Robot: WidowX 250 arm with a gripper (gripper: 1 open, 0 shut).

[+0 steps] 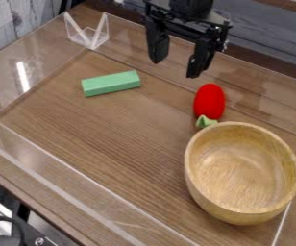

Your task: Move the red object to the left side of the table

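Gripper [177, 56] wide open and empty, red object [209, 100] just below-right of it, bowl [243, 171] beyond, green block [111, 84] down-left.

The tabletop [99, 135] is brown wood-grain, edged by clear acrylic walls [36, 159]. The red object [209, 99] is bright red with a light green end. A flat green block [111, 84]. A pale wooden bowl [242, 171]. The gripper [174, 53] is black.
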